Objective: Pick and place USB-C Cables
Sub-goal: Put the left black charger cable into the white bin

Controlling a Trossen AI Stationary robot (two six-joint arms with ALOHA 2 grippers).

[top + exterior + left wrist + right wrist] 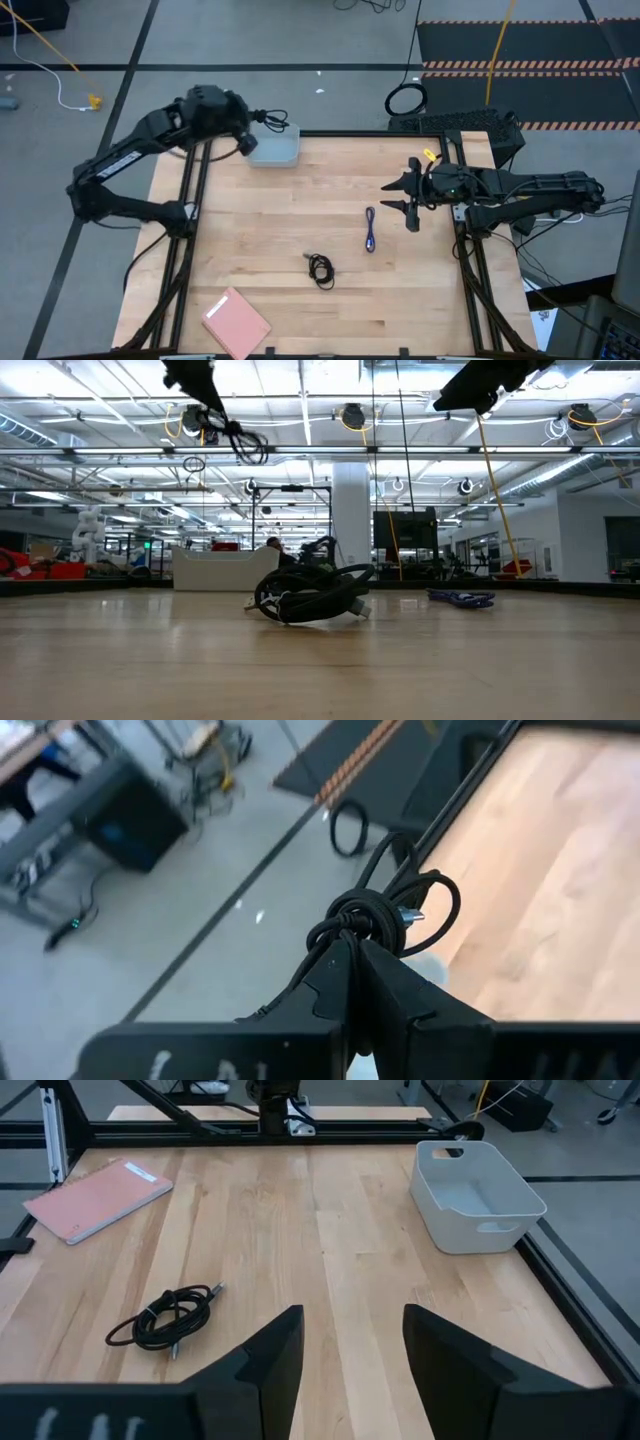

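My left gripper (352, 948) is shut on a coiled black USB-C cable (385, 905) and holds it in the air by the white bin (276, 151) at the table's far edge. The low view shows this cable (250, 445) high above the table. A second black USB-C cable (320, 268), coiled, lies flat on the wood near the table's middle. The purple-blue cable (370, 230) lies stretched out to its right. My right gripper (410, 196) is open and hovers above the table's right side, right of the purple-blue cable, touching nothing. My left gripper pinches the black cable's coiled bundle (345, 927) between its two fingers. The loops and a metal plug (410, 916) stick out past the fingertips. The cable is lifted clear of the table and the bin.
A pink rectangular pad (236, 322) lies at the near-left corner. The bin (475, 1180) looks hollow and bare inside. A thick black ring (405, 100) and a yellow cord (60, 55) lie on the floor beyond the table. Bare wood lies between the cables and the bin.
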